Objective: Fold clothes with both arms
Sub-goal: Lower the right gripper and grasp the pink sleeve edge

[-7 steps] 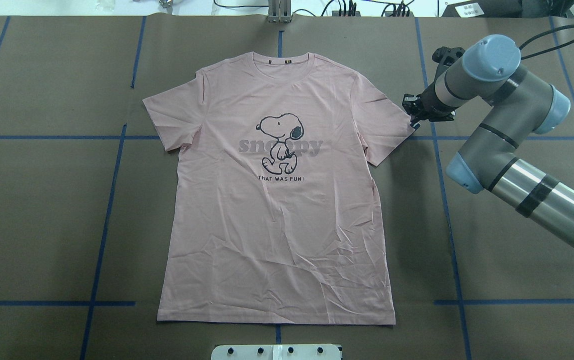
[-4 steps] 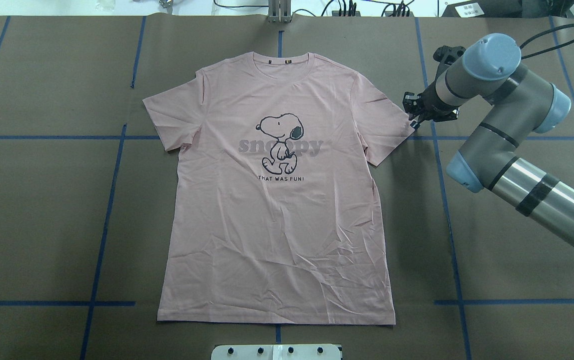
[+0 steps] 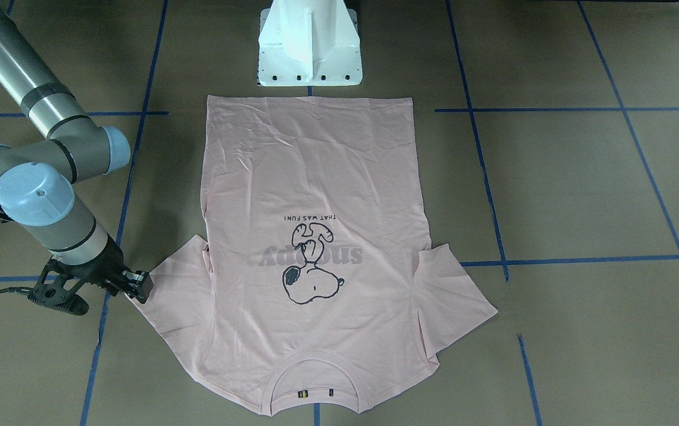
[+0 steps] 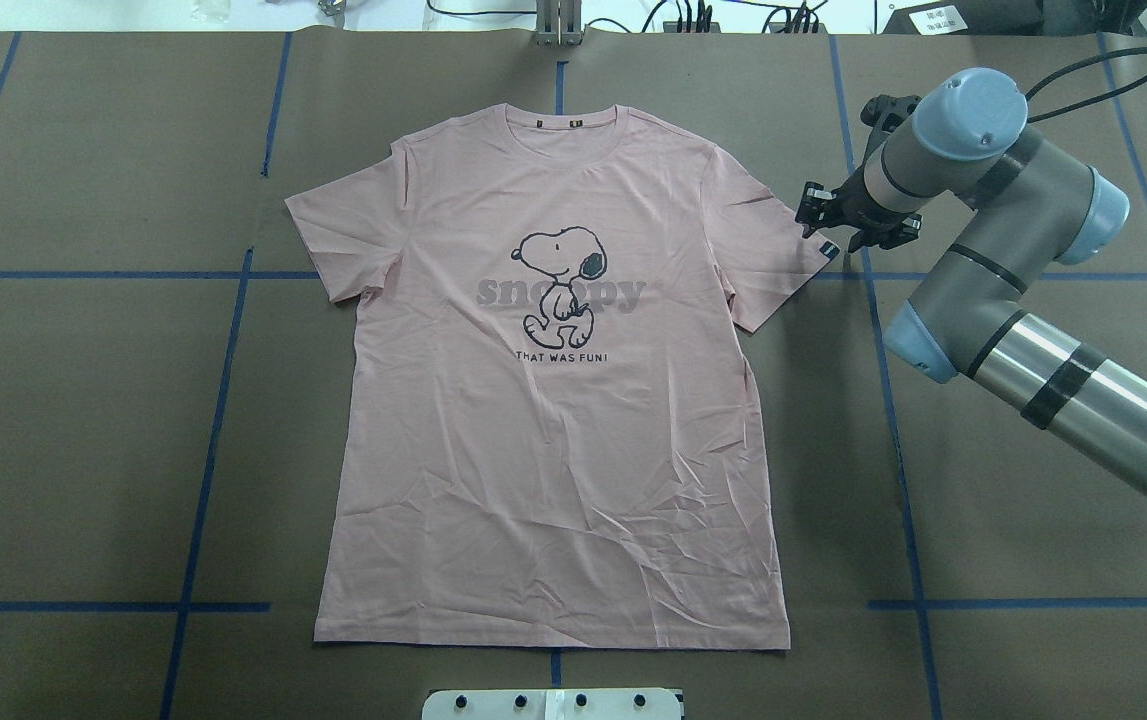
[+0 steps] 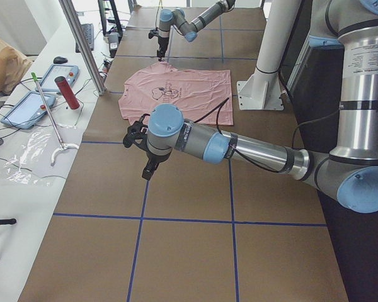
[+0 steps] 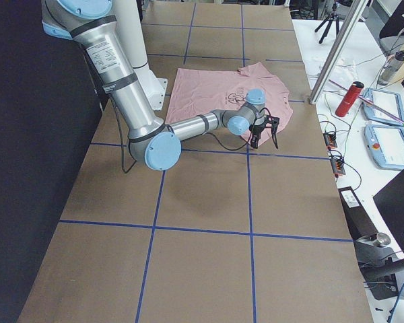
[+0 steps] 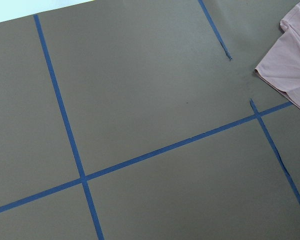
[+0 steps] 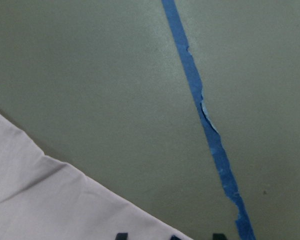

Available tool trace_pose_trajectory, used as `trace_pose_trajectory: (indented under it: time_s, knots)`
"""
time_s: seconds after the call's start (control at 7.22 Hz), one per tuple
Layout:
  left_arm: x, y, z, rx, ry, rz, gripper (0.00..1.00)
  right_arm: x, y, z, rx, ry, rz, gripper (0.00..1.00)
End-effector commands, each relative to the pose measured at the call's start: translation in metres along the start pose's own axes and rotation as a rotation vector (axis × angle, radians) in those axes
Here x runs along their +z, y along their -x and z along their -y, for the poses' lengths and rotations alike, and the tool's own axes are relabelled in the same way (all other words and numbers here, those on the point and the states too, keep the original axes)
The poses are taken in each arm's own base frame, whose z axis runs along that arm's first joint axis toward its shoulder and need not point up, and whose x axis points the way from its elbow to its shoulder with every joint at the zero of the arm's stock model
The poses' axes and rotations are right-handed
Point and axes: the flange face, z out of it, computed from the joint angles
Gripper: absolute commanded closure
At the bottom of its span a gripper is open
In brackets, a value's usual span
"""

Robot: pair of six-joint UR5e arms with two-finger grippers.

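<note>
— Since the shirt is the whole business, where does it lie?

— The pink T-shirt (image 4: 553,450) is spread flat, front up, in the middle of the brown table (image 4: 83,420). Its dog print (image 4: 561,285) and lettering show, its neck (image 4: 565,130) points away from the robot, and its hem (image 3: 309,100) lies just beside the white pedestal base (image 3: 309,47). The cloth is lightly creased toward the hem.

— And the grippers?

— The right gripper (image 4: 825,245) is at the outer corner of the sleeve (image 4: 773,235) on the robot's right, its black tips down at the cuff edge. They are parted and do not pinch the cloth; the right wrist camera shows them at the cuff edge, and a strip of tape. The right arm (image 4: 1033,380) reaches in low across the table.

— The left one?

— The left gripper (image 5: 148,167) hangs over the table, well apart from the shirt. It is seen only from the side, so I cannot tell if its jaws are parted or closed.

— Anything else?

— Blue tape lines (image 4: 213,400) cross the table in a grid.
</note>
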Motion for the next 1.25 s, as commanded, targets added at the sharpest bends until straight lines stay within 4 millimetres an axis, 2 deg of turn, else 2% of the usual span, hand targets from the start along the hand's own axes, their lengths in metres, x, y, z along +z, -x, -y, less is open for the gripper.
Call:
trace_pose_trajectory:
  time_s: [0.0, 0.14, 0.28, 0.42, 0.55, 0.97, 1.11]
  knots:
    - [-0.003, -0.004, 0.001, -0.016, -0.005, 0.0, 0.0, 0.005, -0.003, 0.0, 0.004, 0.005, -0.011, 0.45]
    - [-0.007, -0.01, 0.003, -0.025, -0.014, 0.001, 0.0, 0.007, -0.003, -0.002, 0.001, 0.007, -0.013, 0.45]
    - [-0.007, -0.01, 0.003, -0.028, -0.013, 0.001, 0.0, 0.007, -0.003, -0.003, 0.0, 0.008, -0.013, 0.56]
    - [-0.008, -0.011, 0.004, -0.034, -0.014, -0.002, 0.0, 0.008, -0.004, -0.004, -0.001, 0.009, -0.013, 0.8]
    - [-0.01, -0.014, 0.004, -0.051, -0.018, -0.012, 0.0, 0.008, -0.001, -0.005, -0.007, 0.009, -0.009, 1.0]
    - [-0.01, -0.015, 0.005, -0.049, -0.018, -0.013, 0.0, -0.003, 0.01, -0.007, -0.025, 0.004, 0.016, 1.0]
    - [-0.01, -0.015, 0.005, -0.049, -0.018, -0.013, 0.0, -0.017, 0.031, -0.007, -0.031, -0.006, 0.047, 1.0]
